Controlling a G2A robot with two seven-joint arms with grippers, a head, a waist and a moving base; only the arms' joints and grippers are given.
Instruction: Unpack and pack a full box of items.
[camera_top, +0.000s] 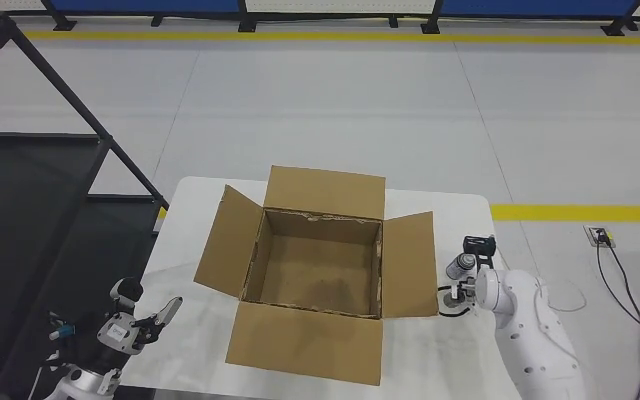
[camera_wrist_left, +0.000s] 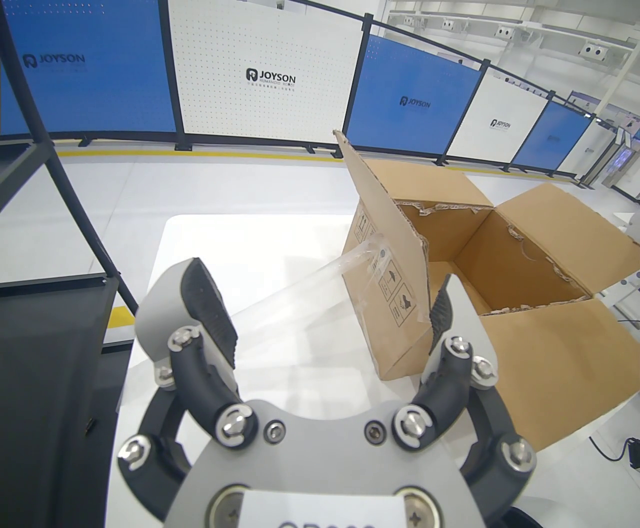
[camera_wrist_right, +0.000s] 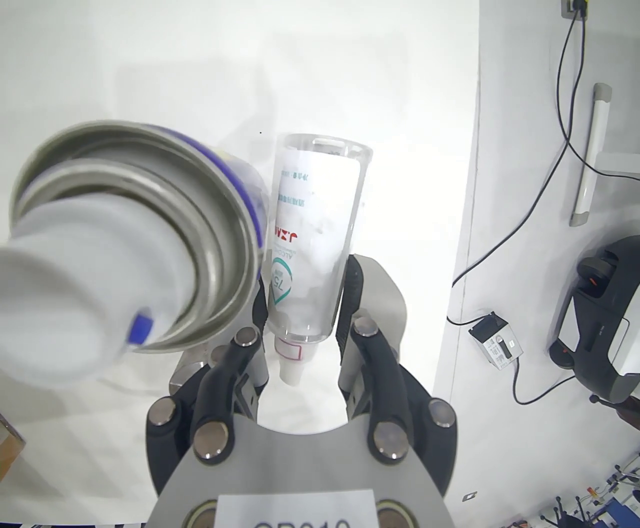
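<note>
An open cardboard box (camera_top: 312, 262) stands in the middle of the white table (camera_top: 200, 205) with its four flaps spread and no items visible inside (camera_wrist_left: 505, 270). My right gripper (camera_wrist_right: 304, 295) is to the right of the box (camera_top: 458, 294), pointing down and shut on a clear bottle (camera_wrist_right: 312, 235) with a white label. A spray can (camera_wrist_right: 150, 225) with a white cap stands right beside that bottle (camera_top: 460, 265). My left gripper (camera_wrist_left: 325, 305) hangs open with nothing in it over the table's front left corner (camera_top: 140, 325), clear of the box.
The small black object (camera_top: 479, 243) behind the spray can is part of my right wrist. A strip of clear tape (camera_wrist_left: 345, 262) hangs off the box's left flap. A black rack (camera_top: 60, 200) stands left of the table. Cables (camera_wrist_right: 565, 125) run across the floor on the right.
</note>
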